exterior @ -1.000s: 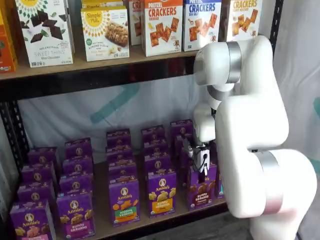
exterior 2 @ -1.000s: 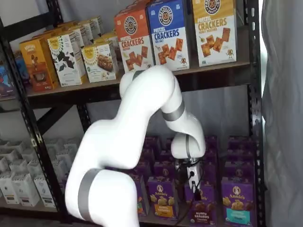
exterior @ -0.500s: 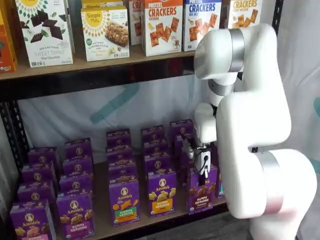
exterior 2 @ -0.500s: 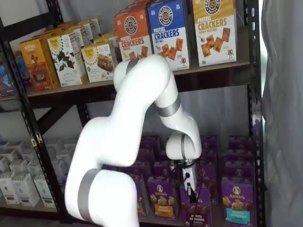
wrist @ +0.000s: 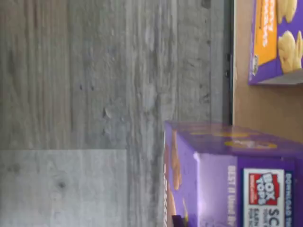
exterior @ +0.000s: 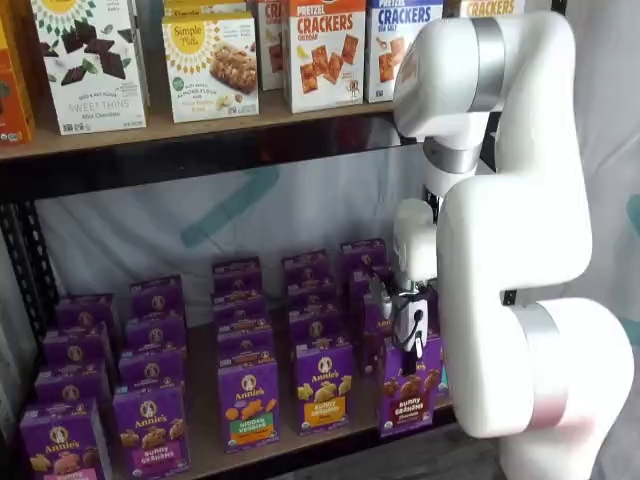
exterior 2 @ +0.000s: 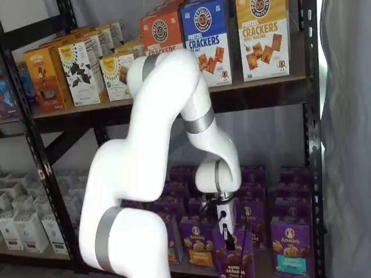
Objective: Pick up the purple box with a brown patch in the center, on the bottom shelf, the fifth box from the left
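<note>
The white arm (exterior: 500,230) rises as a thick column before the shelves, bends at a grey-banded elbow beside the cracker cartons (exterior: 325,50), then drops a slimmer forearm straight down to the gripper (exterior: 405,335), whose black fingers (exterior 2: 227,234) point downward and are clamped on the top of the purple box (exterior: 408,385). That box is an upright cardboard carton, glossy purple, with dark brown snacks pictured mid-front and white lettering below; in both shelf views it stands forward of its row, at or just past the front rail of the bottom shelf (exterior: 300,445), tilted a little and just beside the purple carton with the yellow band (exterior: 323,385). The shelf itself is a tan wooden board edged by a black metal rail and black uprights. In the wrist view the box's (wrist: 232,179) flat purple top shows close up, with a printed white and red label, next to the tan board and the yellow-banded carton (wrist: 277,40); beyond the black rail lies a floor (wrist: 94,113) of grey, wood-grained planks. A black cable (exterior 2: 240,231) hangs beside the fingers.
</note>
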Tool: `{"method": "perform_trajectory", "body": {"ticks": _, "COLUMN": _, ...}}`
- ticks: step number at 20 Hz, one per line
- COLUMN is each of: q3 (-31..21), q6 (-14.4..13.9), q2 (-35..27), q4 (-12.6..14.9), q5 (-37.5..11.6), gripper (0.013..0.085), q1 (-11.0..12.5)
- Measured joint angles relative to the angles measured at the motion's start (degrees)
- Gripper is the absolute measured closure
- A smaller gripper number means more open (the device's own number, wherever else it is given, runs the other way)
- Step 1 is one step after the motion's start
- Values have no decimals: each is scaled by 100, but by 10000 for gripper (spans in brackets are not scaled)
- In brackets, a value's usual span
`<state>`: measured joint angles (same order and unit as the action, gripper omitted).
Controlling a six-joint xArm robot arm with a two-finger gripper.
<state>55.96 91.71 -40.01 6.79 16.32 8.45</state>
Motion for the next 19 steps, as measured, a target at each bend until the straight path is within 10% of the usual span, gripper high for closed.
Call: {"method": "perform_trajectory", "body": {"ticks": 19, "q3": -1878, "q6": -315, "q2": 2089, "q4": 173, "q5": 115, "gripper": 690, "q1": -154}}
